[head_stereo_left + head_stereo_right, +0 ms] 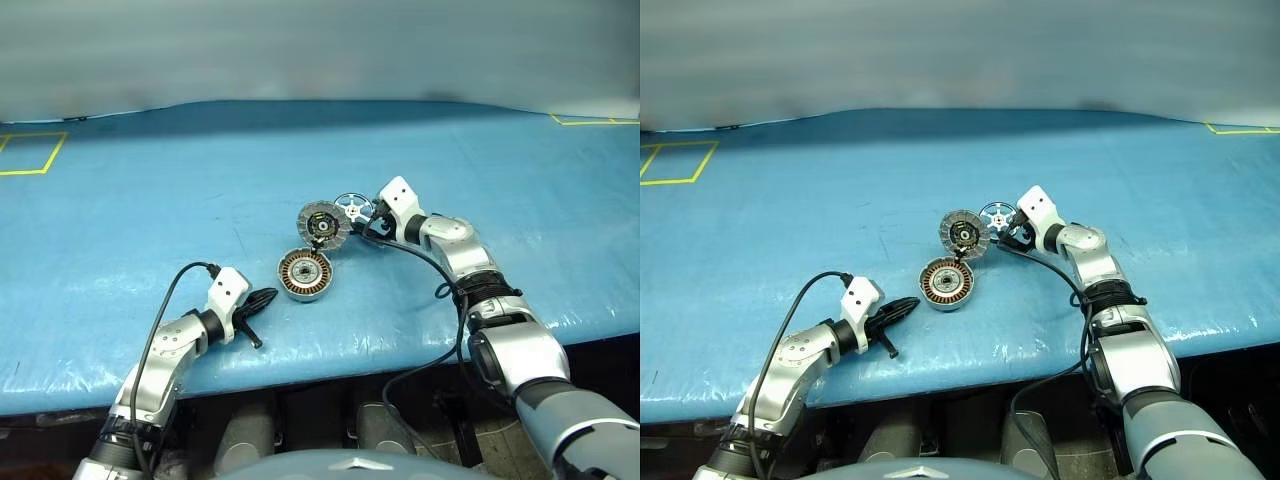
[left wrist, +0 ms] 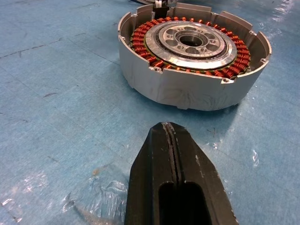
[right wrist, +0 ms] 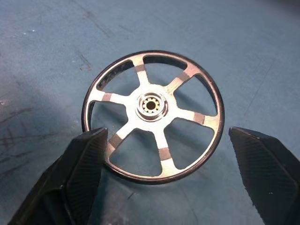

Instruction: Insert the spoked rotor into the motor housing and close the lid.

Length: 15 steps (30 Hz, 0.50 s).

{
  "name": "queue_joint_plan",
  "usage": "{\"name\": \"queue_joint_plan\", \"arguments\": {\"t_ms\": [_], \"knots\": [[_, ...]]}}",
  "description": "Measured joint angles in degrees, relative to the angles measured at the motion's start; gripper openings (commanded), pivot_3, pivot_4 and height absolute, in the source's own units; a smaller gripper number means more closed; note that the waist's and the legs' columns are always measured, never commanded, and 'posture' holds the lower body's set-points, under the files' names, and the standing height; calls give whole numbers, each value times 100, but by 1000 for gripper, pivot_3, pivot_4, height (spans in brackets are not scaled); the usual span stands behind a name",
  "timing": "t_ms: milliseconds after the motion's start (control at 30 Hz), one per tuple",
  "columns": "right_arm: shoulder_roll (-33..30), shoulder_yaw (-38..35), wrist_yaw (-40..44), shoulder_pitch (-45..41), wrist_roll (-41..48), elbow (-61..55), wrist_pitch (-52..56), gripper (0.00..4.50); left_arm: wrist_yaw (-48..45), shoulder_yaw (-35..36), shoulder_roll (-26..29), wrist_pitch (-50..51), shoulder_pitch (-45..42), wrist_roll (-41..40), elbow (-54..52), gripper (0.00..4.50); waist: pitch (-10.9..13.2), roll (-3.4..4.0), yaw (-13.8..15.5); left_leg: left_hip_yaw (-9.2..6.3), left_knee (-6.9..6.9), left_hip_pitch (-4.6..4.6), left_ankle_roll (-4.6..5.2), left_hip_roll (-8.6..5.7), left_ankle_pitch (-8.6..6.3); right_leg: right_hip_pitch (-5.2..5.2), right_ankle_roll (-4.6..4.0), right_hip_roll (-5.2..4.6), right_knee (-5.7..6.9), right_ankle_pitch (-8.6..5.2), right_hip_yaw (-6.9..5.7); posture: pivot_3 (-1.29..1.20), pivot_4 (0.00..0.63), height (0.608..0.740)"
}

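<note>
Beside the motor housing (image 1: 304,275), upright lid (image 1: 323,227), spoked rotor (image 1: 352,208) behind.

no readable text, labels or numbers anywhere

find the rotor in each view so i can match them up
Left eye: rotor lies on the table just past centre, at the open right hand.
Right eye: same place, right of the lid.
Left wrist: not in it; the housing is.
Right wrist: rotor lies flat between the two fingers.
Shared landmark: the right hand at the rotor's rim.
</note>
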Motion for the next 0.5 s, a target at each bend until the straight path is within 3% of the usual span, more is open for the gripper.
{"name": "queue_joint_plan", "arguments": {"t_ms": [500], "knots": [[-80,-100,-277,-3,-44,-34,-263,4478,27,-1,-1,-52,21,6,-4,0,3,5,-1,0,-1,-1,0,0,0,-2,-2,0,0,1,0,0,150,740]]}}
